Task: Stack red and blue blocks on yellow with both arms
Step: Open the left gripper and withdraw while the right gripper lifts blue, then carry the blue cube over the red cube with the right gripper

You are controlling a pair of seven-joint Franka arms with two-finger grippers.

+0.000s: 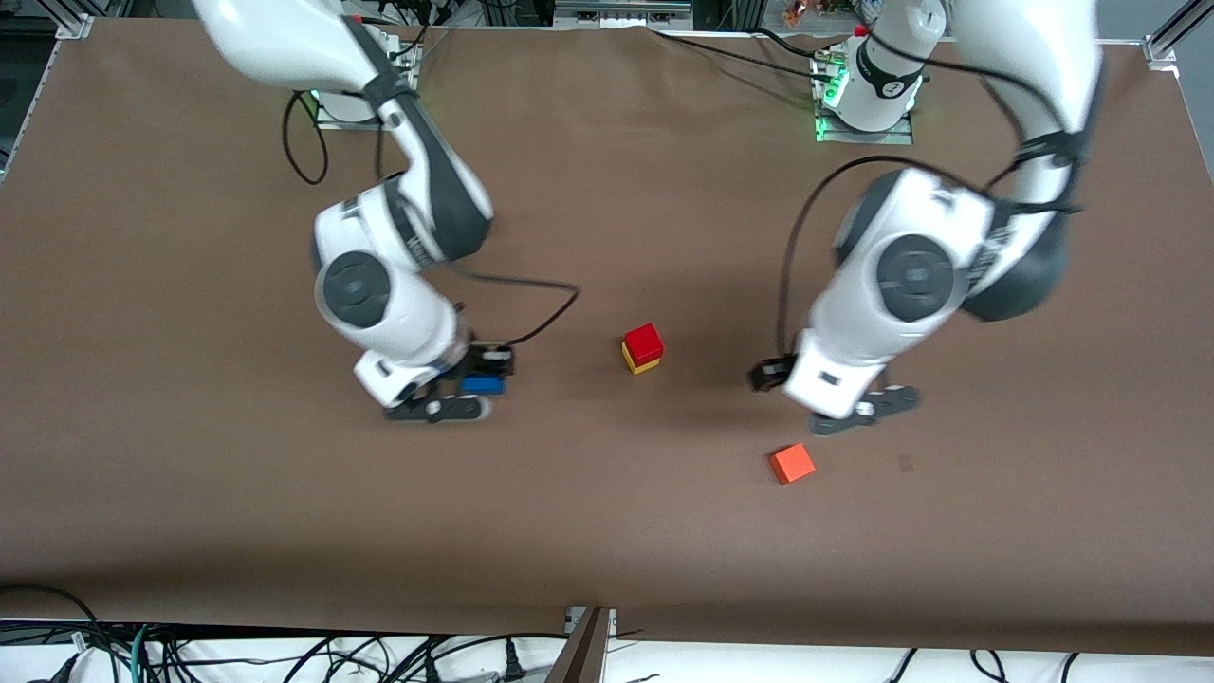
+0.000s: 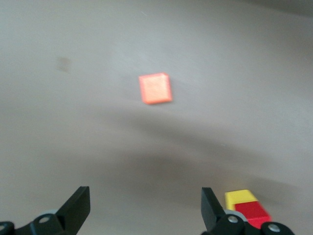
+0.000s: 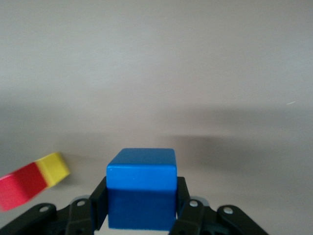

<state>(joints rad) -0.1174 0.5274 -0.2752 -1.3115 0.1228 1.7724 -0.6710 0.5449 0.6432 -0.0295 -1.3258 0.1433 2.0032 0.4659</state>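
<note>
Blue block (image 1: pixel 483 384), the last piece to be placed, is clamped between the closed fingers of the right claw (image 1: pixel 471 383), which hangs over bare tabletop (image 1: pixel 607 531) toward the right arm's end from the stack. In the right wrist view the cube fills the gap between the two black fingers (image 3: pixel 100 201), its top face level.

Stack, at mid-table: the red block (image 1: pixel 643 342) sits squarely on the yellow block (image 1: pixel 638 362), so the first half of the task reads as done. The step in hand is judged to be the carry of the blue cube to this stack. The next move calls for carrying the cube over to the red top, centring it over that face with edges aligned, lowering until it touches, then releasing without nudging the two cubes below.

Left claw (image 1: pixel 823 403), toward the left arm's end from the stack, is spread to its widest and holds nothing; the left wrist view shows both fingertips (image 2: pixel 78 204) well apart with only tabletop between them. This arm is on the move.

Orange cube (image 1: pixel 791 464) lies nearer the front camera than the stack, close by the left claw, and plays no part in the task.
</note>
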